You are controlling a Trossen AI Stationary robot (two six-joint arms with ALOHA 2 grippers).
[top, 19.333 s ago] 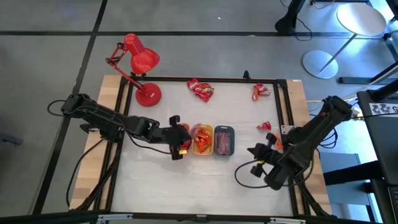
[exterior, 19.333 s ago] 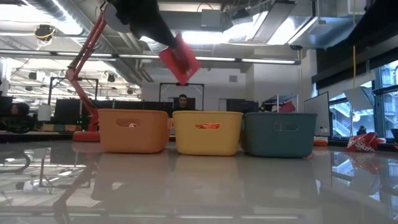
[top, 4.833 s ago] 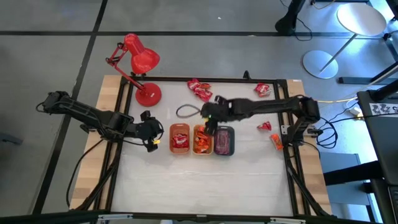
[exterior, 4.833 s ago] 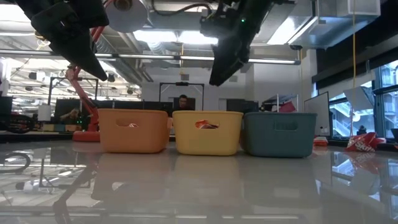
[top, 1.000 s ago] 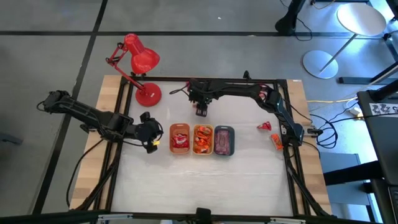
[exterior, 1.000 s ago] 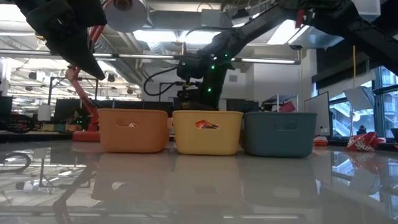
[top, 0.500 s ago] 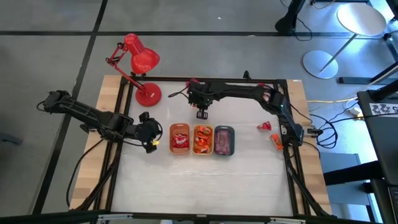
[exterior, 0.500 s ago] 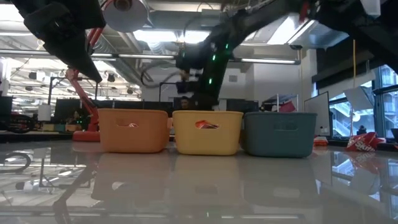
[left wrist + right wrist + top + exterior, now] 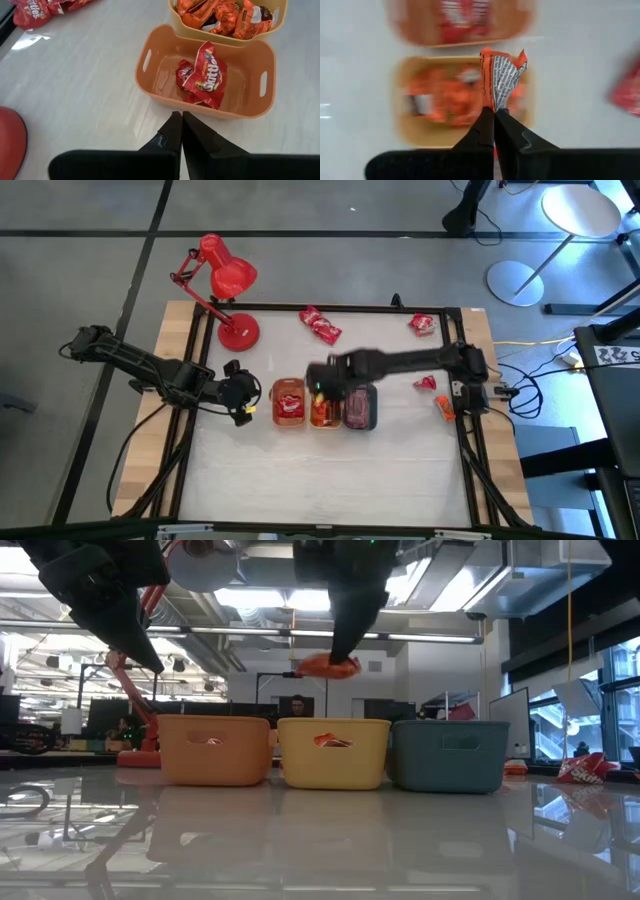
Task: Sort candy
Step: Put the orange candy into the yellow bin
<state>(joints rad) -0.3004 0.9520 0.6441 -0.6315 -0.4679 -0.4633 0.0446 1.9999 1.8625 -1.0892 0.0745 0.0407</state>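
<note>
Three small trays stand in a row mid-table: orange (image 9: 289,402), yellow (image 9: 323,408) and grey (image 9: 361,407). Red candy (image 9: 205,75) lies in the orange tray, and orange candy (image 9: 225,12) fills the yellow one. My right gripper (image 9: 494,117) hangs above the yellow tray (image 9: 333,752), shut on an orange-wrapped candy (image 9: 328,666). My left gripper (image 9: 180,125) waits shut and empty, raised to the left of the orange tray. Loose red candy (image 9: 321,324) lies on the table near the far edge. My right gripper pinches the orange candy by one end of its wrapper (image 9: 491,104) between its two fingers. The fingers come from above, pointing steeply down. The candy hangs below the fingertips, lifted clear above the yellow tray.
A red desk lamp (image 9: 225,285) stands at the table's far left corner. More red candy lies at the far right (image 9: 422,324) and by the right edge (image 9: 426,382), with an orange piece (image 9: 443,407) close by. The table's near half lies bare.
My right gripper has risen and swung from the far part of the table toward the near edge. It now hangs over the yellow tray with the orange candy lifted clear in its fingers.
</note>
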